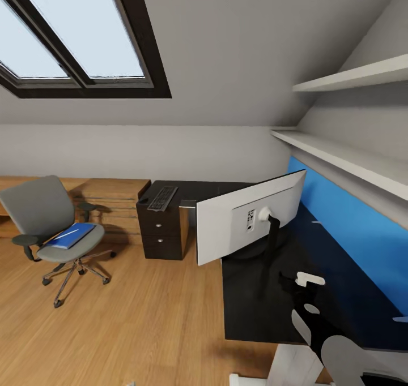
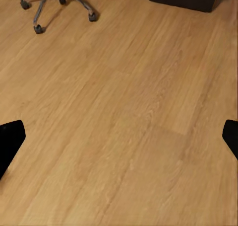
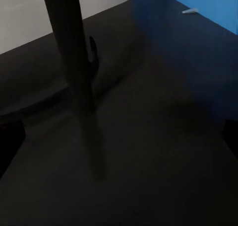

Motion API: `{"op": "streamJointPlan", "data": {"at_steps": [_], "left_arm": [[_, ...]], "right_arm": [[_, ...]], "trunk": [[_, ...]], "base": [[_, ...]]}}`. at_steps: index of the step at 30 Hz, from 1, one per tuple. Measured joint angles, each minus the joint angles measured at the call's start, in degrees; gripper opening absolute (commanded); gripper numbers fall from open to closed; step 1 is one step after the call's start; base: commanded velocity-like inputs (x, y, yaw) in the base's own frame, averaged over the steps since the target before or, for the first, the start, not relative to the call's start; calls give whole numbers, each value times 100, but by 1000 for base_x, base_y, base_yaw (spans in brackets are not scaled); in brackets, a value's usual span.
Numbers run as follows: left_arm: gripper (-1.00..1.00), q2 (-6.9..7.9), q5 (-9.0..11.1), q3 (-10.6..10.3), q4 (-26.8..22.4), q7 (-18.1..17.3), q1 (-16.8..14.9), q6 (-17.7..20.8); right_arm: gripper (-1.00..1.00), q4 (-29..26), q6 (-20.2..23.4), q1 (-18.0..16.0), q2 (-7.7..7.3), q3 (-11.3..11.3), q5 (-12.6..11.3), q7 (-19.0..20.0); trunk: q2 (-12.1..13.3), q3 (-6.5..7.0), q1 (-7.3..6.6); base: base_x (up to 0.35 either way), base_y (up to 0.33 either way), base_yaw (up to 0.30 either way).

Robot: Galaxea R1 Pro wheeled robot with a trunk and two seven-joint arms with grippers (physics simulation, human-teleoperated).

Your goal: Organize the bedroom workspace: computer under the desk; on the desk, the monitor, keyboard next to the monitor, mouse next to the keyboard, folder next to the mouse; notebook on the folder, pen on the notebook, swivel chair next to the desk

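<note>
The swivel chair (image 1: 48,219) stands on the wooden floor at the left, away from the desk (image 1: 266,312), with the blue folder (image 1: 71,236) lying on its seat. The keyboard (image 1: 163,198) rests on the desk's far wing above the drawers. The monitor (image 1: 249,219) stands on the near wing, its white back towards me. My right gripper (image 3: 119,136) hangs open over the black top beside the monitor's post (image 3: 69,47). My left gripper (image 2: 119,139) is open above bare floor near the chair's casters (image 2: 54,5). The computer, mouse and notebook are out of view.
A blue wall panel (image 1: 351,216) runs behind the desk, with two white shelves (image 1: 340,154) above it. A wooden dresser (image 1: 113,202) stands behind the chair. A small pale object (image 3: 190,11) lies on the desk by the panel. My right arm (image 1: 326,329) reaches over the desk's near end.
</note>
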Motion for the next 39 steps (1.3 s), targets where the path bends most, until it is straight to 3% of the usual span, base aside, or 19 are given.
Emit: {"op": "streamJointPlan", "data": {"at_steps": [4, 8, 9, 13, 15, 22, 28, 33, 39], "left_arm": [[100, -4, 0, -1, -560, 134, 1, 364], [100, 13, -2, 0, -1586, 468, 0, 1629], [100, 18, -4, -2, -1962, 585, -1, 2195], [100, 25, 46, 92, -2576, 713, -90, 3250], [100, 7, 43, 237, -2741, 746, -351, 3639], [100, -50, 171, 559, -2648, 773, -1219, 4252], [100, -77, 709, 994, -2296, 734, -1789, 4839], [100, -70, 794, 1040, -2252, 725, -1858, 4917], [100, 3, 732, 1057, -2260, 734, -1880, 4939]], "right_arm": [[100, -2, -36, 3, 66, 2, 67, -2], [100, -9, -15, 3, 97, 19, 103, 1], [100, -17, -2, 3, 103, 23, 111, -1], [100, -35, 81, -7, 103, 28, 131, -4], [100, -36, 221, -30, 97, 30, 138, -4], [100, -24, 662, -287, 92, 38, 220, -32], [100, -7, 841, -542, 88, 8, 337, -102], [100, 105, 821, -571, 111, 19, 378, -107], [100, 277, 738, -579, 122, 26, 411, -92]], "trunk": [[0, 0, 0], [0, 0, 0], [0, 0, 0], [0, 0, 0], [1, 1, 0], [1, 0, 0], [1, 0, 0], [1, 0, 0], [0, 0, 0]], "base": [[0, 0, 0], [0, 0, 0], [0, 0, 0], [0, 0, 0], [0, 0, 0], [0, 0, 0], [0, 0, 0], [0, 0, 0], [0, 0, 0]]}}
